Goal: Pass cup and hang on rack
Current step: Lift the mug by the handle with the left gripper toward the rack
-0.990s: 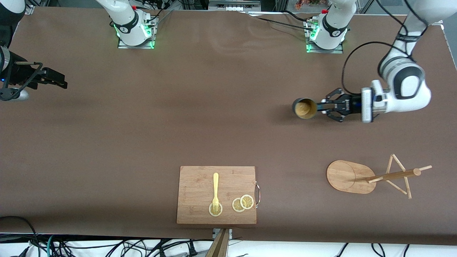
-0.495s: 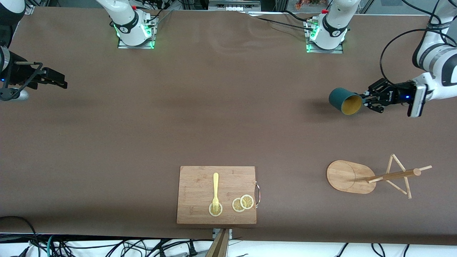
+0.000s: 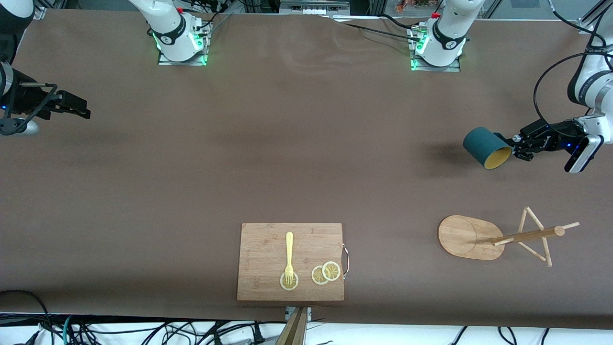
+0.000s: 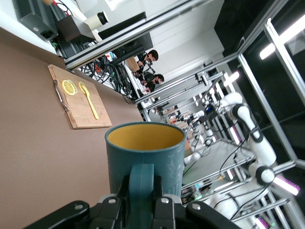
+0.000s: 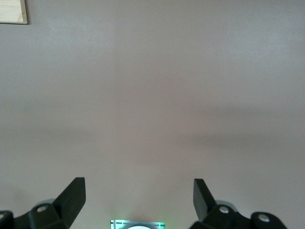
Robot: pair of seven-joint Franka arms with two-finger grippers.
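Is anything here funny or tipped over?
Yes. The rack seems tipped on its side toward the left arm's end, with its pole lying flat. The left hand holds the cup sideways in the air. The right hand waits, open.

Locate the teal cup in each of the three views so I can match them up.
Front view: cup held in the left gripper, above bare table.
Left wrist view: cup fills the centre, handle between the fingers.
Right wrist view: not in it.
Shared landmark: cutting board.
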